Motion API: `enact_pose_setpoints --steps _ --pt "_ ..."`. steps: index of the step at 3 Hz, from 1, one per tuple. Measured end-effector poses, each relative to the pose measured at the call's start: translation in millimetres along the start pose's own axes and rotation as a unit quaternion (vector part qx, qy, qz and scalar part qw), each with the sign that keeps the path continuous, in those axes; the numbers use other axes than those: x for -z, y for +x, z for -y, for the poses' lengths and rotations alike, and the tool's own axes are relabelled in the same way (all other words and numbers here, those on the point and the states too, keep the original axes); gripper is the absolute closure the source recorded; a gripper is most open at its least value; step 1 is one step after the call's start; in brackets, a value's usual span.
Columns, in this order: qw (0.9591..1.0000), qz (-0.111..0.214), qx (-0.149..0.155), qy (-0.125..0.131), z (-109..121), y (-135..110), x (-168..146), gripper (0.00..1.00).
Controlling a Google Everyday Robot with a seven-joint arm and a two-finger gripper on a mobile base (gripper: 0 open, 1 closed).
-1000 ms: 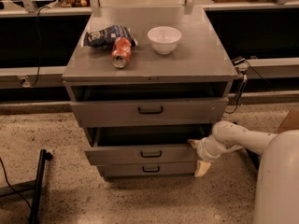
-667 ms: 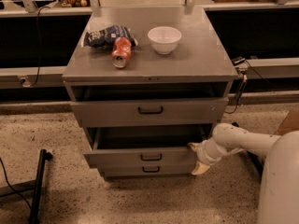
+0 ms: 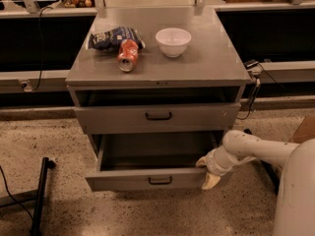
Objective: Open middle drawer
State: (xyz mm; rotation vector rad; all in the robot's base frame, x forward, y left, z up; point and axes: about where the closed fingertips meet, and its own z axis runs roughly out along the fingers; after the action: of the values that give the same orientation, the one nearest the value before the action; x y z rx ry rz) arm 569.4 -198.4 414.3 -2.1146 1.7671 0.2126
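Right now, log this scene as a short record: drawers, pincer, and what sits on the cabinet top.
middle drawer: standing well out, interior exposed
top drawer: far less extended than the middle one
pincer: at the right end of the middle drawer's front
cabinet top: holds three items
white bowl: upright, right of centre
red can: on its side
blue snack bag: lying behind the can, touching it

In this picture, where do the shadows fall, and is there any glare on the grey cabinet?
Camera view: light comes from above; the cabinet top shows a soft sheen but no hard glare; the open middle drawer is dark inside, shaded by the top drawer above it; the gripper, at that drawer's right front corner, is well lit.
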Motion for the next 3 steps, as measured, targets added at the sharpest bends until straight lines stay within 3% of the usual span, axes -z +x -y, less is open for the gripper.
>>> enact_pose_setpoints --steps 1,2,3 --pt "1.0000 0.001 0.000 -0.002 -1.1 -0.7 -1.9 0.07" --pt "1.0000 0.002 0.000 -0.003 -1.8 -1.2 -3.1 0.00" --pt "0.9998 0.010 0.000 -0.016 -8.6 -4.0 -4.3 0.00"
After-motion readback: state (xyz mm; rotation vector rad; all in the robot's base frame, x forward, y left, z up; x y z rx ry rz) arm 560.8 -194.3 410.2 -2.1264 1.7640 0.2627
